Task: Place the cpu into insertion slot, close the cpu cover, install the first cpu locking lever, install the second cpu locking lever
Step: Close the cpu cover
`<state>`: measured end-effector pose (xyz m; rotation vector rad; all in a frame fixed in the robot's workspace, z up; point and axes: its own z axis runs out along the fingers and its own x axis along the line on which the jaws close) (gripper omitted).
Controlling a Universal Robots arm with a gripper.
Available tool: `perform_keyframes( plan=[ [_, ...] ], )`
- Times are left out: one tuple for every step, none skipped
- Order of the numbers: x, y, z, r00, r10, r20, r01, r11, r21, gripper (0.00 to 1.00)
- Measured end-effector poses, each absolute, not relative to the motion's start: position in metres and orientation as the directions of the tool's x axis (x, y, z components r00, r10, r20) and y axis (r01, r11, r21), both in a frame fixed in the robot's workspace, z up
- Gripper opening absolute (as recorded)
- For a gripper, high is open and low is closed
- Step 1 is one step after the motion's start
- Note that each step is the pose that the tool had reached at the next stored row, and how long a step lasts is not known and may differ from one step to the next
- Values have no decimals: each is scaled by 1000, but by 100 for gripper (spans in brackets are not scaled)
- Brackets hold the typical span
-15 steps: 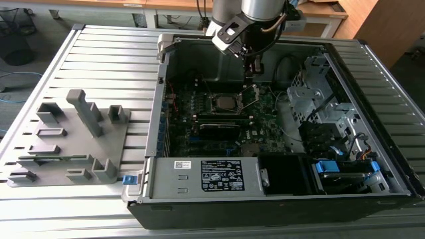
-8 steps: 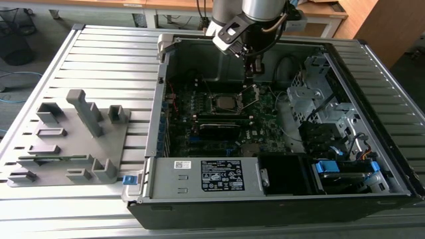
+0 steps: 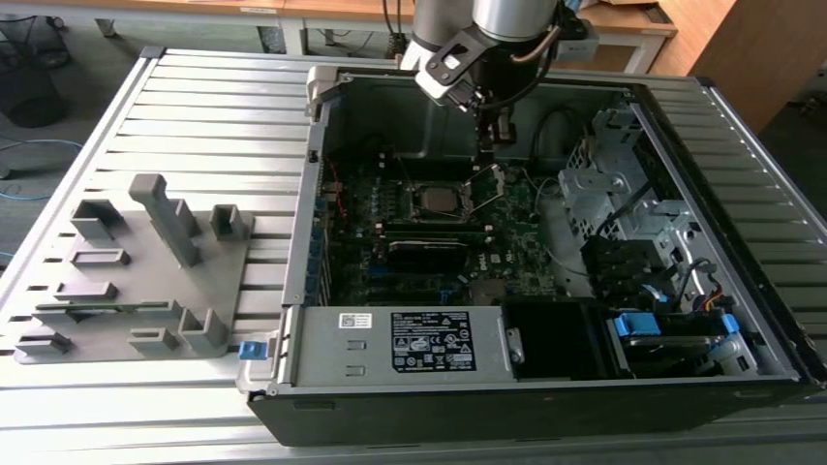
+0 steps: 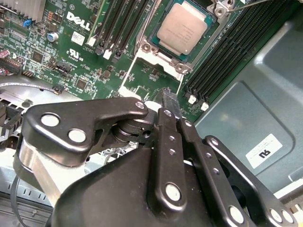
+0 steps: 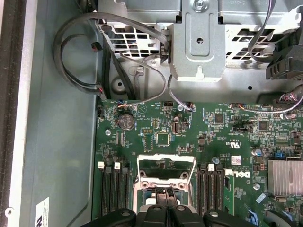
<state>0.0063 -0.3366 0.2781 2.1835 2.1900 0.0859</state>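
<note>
The cpu (image 4: 182, 28) is a flat square chip with a matt, pale silver-grey face bearing faint print. It lies seated in the slot (image 4: 147, 46), which has a dark bed and a silvery rim. The cover (image 5: 165, 160), a thin bright steel frame with a square window, is swung open off the cpu, and green board shows through the window. A lever (image 4: 258, 2), a thin steel rod, crosses the slot's corner.

The gripper (image 4: 169, 100), of black metal links with bright pins, has its fingers pressed together with nothing seen between them. The tips are at the cover's free edge; contact cannot be confirmed.

The board (image 5: 156, 123) is glossy green with white lettering. Long black memory slots (image 4: 227, 52) flank the slot, and a finned heatsink (image 5: 284, 177) is nearby. A white label (image 4: 264, 150) sits on the grey steel case (image 3: 672, 155) side wall. At the exterior view's left, a grey fixture (image 3: 142, 271) rests on the slatted table (image 3: 207, 107).
</note>
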Motion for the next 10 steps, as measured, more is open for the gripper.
perform_keyframes(
  plan=[
    [7, -337, 278, -3, 1000, 5, 997, 3, 73, 11],
    [7, -337, 278, -3, 1000, 5, 997, 3, 73, 11],
    [8, -337, 278, -3, 1000, 5, 997, 3, 73, 11],
    [8, -337, 278, -3, 1000, 5, 997, 3, 73, 11],
    [9, -337, 278, -3, 1000, 5, 997, 3, 73, 11],
    [9, -337, 278, -3, 1000, 5, 997, 3, 73, 11],
    [9, -337, 278, -3, 1000, 5, 997, 3, 73, 11],
    [10, -337, 278, -3, 1000, 5, 997, 3, 73, 11],
    [10, -337, 278, -3, 1000, 5, 997, 2, 73, 11],
    [10, -337, 278, -3, 1000, 5, 997, 3, 73, 11]
  ],
)
